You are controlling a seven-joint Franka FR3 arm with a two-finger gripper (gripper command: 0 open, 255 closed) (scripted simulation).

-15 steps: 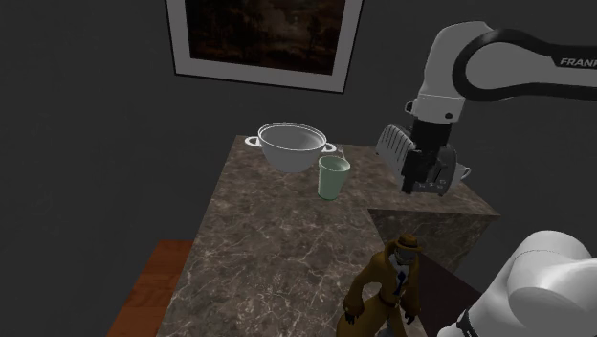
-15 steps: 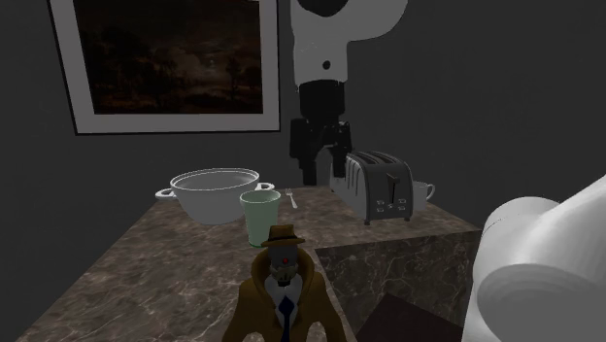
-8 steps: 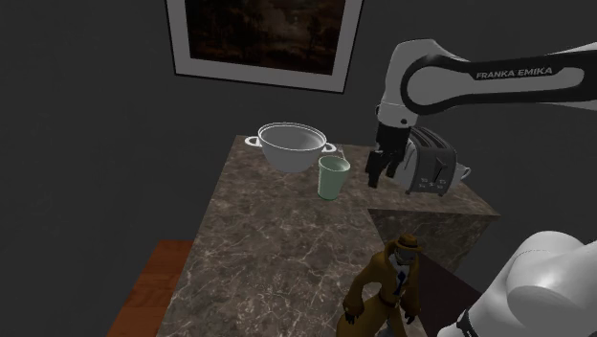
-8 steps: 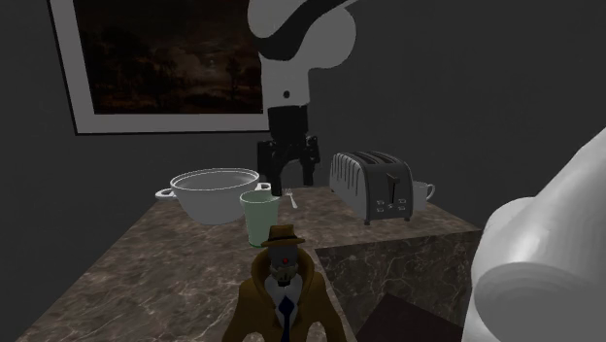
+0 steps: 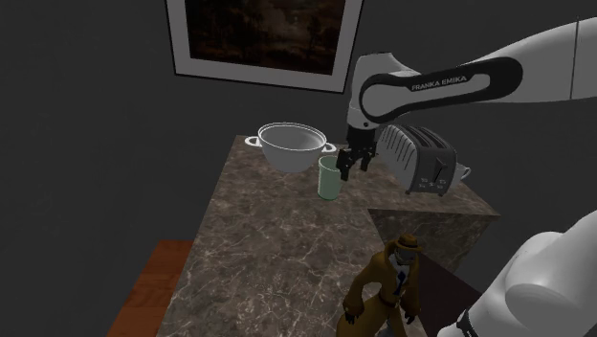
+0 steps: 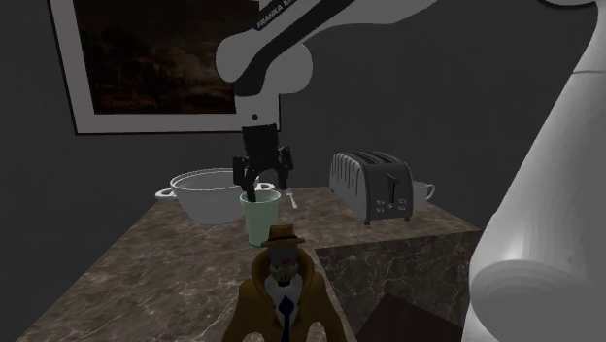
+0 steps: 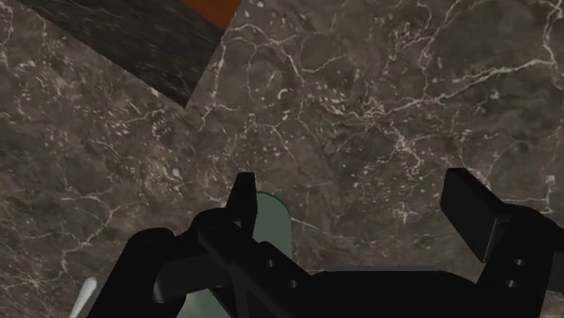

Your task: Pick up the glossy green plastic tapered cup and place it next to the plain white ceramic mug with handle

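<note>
On the dark marbled surface [image 5: 277, 239], starting from the shoulder view's left, a white two-handled pot [image 5: 292, 146] stands at the back. Just beside it the pale green cup [image 5: 330, 180] stands upright. The gripper [image 5: 353, 163] hangs just above the cup's rim, on the toaster's side, its fingers apart and not clasping the cup. In the wrist view the cup sits by one finger [image 7: 242, 194], not centred between the two. Further right stand a toaster [image 5: 421, 161] and, past it, the white mug [image 6: 423, 190].
</note>
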